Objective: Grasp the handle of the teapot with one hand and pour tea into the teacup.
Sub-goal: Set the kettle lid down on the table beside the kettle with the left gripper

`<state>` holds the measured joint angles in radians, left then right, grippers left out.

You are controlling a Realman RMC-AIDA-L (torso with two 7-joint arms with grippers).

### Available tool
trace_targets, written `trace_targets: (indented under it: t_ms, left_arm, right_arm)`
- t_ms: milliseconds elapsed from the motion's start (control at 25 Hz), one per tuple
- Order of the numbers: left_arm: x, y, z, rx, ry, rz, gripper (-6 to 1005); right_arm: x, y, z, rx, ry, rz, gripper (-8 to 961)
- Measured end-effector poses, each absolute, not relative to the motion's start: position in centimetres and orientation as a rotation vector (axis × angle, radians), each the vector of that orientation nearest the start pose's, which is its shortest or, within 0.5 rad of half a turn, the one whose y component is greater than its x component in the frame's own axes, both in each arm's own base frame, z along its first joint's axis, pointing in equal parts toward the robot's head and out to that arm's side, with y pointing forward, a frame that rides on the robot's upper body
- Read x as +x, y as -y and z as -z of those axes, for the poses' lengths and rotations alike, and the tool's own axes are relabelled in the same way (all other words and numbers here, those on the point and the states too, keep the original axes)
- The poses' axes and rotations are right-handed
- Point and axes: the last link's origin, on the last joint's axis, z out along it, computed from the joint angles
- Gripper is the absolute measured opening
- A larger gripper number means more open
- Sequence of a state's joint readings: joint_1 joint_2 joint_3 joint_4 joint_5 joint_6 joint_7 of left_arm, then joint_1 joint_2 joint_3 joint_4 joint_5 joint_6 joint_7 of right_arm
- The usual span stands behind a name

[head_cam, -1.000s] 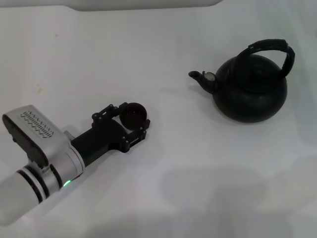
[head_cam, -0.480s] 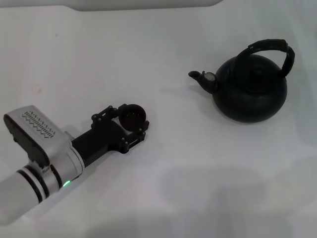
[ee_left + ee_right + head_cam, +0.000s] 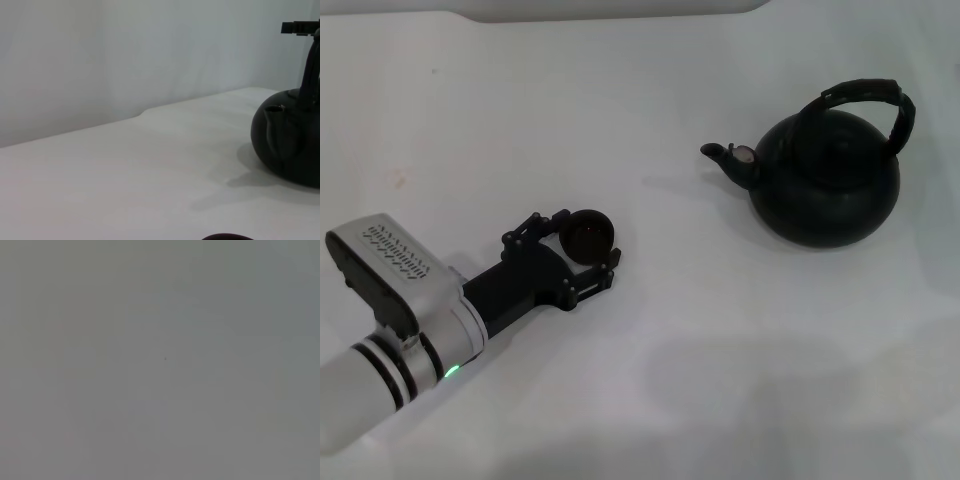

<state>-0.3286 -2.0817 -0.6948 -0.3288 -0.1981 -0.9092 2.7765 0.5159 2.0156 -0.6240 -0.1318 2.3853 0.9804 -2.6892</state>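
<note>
Left gripper [image 3: 588, 250], the only hand in view, lay low over the near left of the white table [image 3: 650, 80], its two black fingers set around the teacup [image 3: 587, 233]; whether they pressed on the cup's wall or merely flanked it could not be told. No right gripper appeared in the head view, and the right wrist view showed only a blank grey field.

Teapot [image 3: 825, 180] stood upright well apart from the left gripper, to the right and farther back, with its spout [image 3: 725, 157] turned left toward the cup. Its handle [image 3: 870, 100] arched over the domed lid, upright, running roughly along the spout's line; nothing touched it.

By position, the handle lay on the right arm's side, so that arm seemed the likelier one to take it.

Contents: the teacup's interior looked dark, and liquid could not be made out. The teapot's lid was on, hiding whatever it held.
</note>
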Motion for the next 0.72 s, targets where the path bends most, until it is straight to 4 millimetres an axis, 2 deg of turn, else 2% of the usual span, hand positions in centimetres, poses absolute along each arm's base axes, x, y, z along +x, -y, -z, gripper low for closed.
trace_targets:
  t_ms: [80, 280, 720]
  left_arm:
    - [-30.25, -25.77, 12.75, -2.349, 0.57, 0.564, 733]
    - [-30.16, -25.71, 12.77, -2.353, 0.56, 0.567, 882]
    - [-29.73, -25.74, 12.68, -2.355, 0.543, 0.598, 878]
  right_arm:
    - [36.88, -36.96, -5.93, -1.465, -0.69, -0.642, 832]
    - [36.87, -36.97, -5.93, -1.465, -0.69, -0.642, 831]
    - [36.83, -37.02, -5.95, -1.465, -0.689, -0.643, 831]
